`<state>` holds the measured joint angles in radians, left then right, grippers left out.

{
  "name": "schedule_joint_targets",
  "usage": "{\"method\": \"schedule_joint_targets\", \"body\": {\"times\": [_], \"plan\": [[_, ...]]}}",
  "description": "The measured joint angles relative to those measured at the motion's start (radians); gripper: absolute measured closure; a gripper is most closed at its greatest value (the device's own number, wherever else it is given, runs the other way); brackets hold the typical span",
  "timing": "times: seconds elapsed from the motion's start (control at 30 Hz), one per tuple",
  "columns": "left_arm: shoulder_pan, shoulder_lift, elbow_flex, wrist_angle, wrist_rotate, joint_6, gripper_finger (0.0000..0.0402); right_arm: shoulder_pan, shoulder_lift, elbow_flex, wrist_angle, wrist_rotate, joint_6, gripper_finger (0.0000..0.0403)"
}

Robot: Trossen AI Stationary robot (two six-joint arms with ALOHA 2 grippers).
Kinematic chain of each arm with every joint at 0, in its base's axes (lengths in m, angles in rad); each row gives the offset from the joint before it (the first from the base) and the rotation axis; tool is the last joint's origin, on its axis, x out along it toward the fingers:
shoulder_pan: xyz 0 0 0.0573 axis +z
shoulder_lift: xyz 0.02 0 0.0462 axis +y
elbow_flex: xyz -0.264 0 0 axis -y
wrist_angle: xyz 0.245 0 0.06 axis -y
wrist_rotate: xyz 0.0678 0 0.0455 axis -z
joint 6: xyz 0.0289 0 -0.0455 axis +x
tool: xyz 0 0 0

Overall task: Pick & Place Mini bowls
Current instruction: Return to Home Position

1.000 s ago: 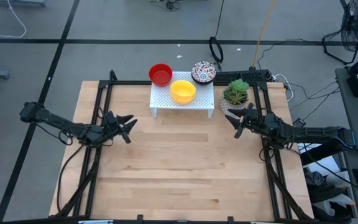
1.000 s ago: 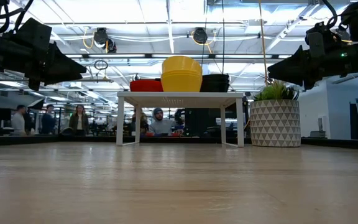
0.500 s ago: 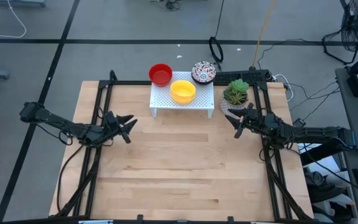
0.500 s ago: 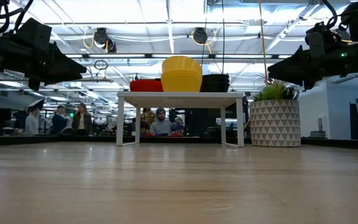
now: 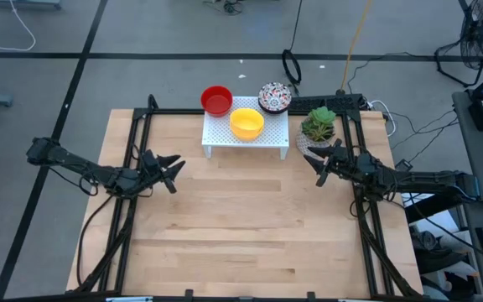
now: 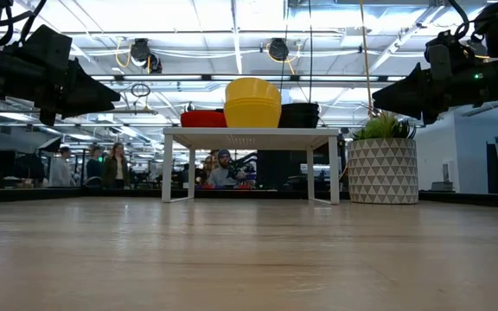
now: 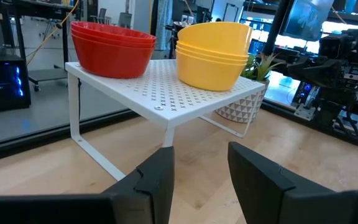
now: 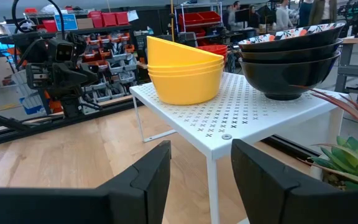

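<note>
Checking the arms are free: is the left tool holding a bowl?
No, the left tool stands open and empty; the yellow bowls sit stacked on the shelf.

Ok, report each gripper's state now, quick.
Left gripper: open, holding nothing.
Right gripper: open, holding nothing.

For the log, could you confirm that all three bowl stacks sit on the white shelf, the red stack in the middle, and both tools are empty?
Not quite: the high view shows the yellow stack in the middle, the red stack left of it, the patterned stack right. All three sit on the white shelf; the left tool and right tool are empty.
</note>
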<state>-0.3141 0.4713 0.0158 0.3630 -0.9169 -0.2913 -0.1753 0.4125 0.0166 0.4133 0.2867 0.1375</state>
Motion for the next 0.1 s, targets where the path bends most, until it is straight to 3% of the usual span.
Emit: {"method": "schedule_joint_targets", "body": {"times": [0.1], "plan": [[0.000,0.000,0.000,0.000,0.000,0.000,0.0250,0.000,0.000,0.000,0.000,0.000,0.000,0.0247]]}}
